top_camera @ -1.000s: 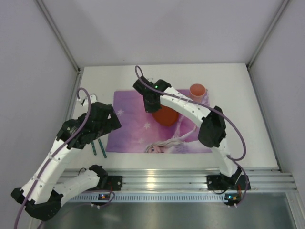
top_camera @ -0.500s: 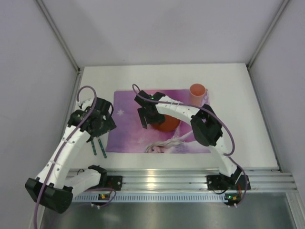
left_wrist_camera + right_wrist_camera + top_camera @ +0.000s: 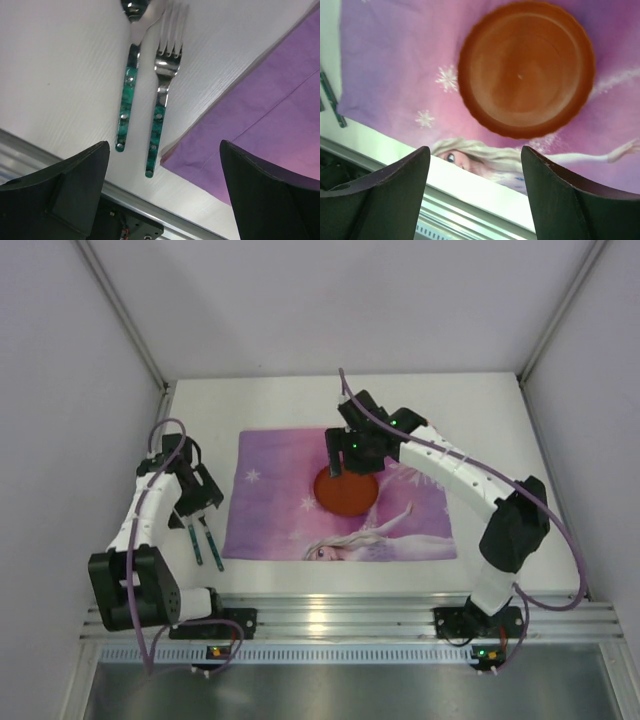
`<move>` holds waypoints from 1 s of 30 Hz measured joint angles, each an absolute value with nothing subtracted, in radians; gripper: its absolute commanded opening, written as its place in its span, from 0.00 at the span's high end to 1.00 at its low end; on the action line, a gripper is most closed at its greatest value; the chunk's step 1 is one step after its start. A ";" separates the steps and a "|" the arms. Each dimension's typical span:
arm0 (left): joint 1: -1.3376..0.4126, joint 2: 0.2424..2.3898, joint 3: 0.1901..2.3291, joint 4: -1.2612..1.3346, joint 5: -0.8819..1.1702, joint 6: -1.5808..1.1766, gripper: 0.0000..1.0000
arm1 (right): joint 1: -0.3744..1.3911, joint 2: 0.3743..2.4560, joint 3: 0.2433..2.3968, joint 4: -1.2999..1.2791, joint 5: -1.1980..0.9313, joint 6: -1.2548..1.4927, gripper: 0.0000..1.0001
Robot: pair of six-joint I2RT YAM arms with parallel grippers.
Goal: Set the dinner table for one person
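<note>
White matte counter [image 3: 490, 405] fills mid-frame overhead. We see left claw [image 3: 162, 150] and right claw [image 3: 475, 150] spread, empty; a low sweep could knock the round orange plate [image 3: 526, 69] or green-handled fork [image 3: 162, 95] askew.

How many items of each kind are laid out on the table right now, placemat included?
purple placemat: 1
orange plate: 1
fork: 1
spoon: 1
Total visible on the dinner table: 4
</note>
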State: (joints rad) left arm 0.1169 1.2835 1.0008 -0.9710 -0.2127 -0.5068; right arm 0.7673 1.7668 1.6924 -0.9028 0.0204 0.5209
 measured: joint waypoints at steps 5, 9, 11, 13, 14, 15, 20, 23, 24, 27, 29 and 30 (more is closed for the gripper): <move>0.124 1.406 0.955 -0.818 -0.138 -0.444 0.11 | 0.712 1.763 1.560 -0.910 -0.006 0.512 0.28; 0.128 1.463 0.910 -0.754 -0.115 -0.425 0.31 | 0.703 1.768 1.525 -0.916 -0.017 0.499 0.29; 0.131 1.494 0.907 -0.731 -0.109 -0.418 0.40 | 0.699 1.768 1.525 -0.915 -0.023 0.495 0.29; 0.134 1.526 0.907 -0.702 -0.109 -0.408 0.44 | 0.690 1.768 1.525 -0.913 -0.027 0.490 0.30; 0.136 1.547 0.907 -0.690 -0.110 -0.401 0.49 | 0.684 1.768 1.523 -0.912 -0.029 0.489 0.30; 0.139 1.567 0.907 -0.679 -0.112 -0.392 0.49 | 0.677 1.768 1.518 -0.909 -0.030 0.488 0.30; 0.172 1.617 0.933 -0.681 -0.102 -0.361 0.50 | 0.638 1.768 1.489 -0.909 -0.034 0.480 0.30; 0.205 1.623 0.935 -0.680 -0.064 -0.353 0.50 | 0.614 1.768 1.480 -0.908 -0.035 0.476 0.30; 0.216 1.626 0.936 -0.679 -0.049 -0.352 0.52 | 0.607 1.768 1.479 -0.910 -0.036 0.474 0.30; 0.234 1.656 0.962 -0.691 -0.029 -0.342 0.72 | 0.584 1.767 1.470 -0.907 -0.036 0.471 0.31; 0.235 1.694 1.000 -0.714 -0.013 -0.337 0.86 | 0.570 1.767 1.460 -0.906 -0.036 0.471 0.31; 0.235 1.707 1.015 -0.724 -0.010 -0.332 0.95 | 0.565 1.767 1.458 -0.908 -0.036 0.471 0.32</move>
State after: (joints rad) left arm 0.2348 1.7073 1.0153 -0.7242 -0.0101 -0.3325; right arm 0.5652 1.7668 1.4578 -0.9081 -0.0360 0.4709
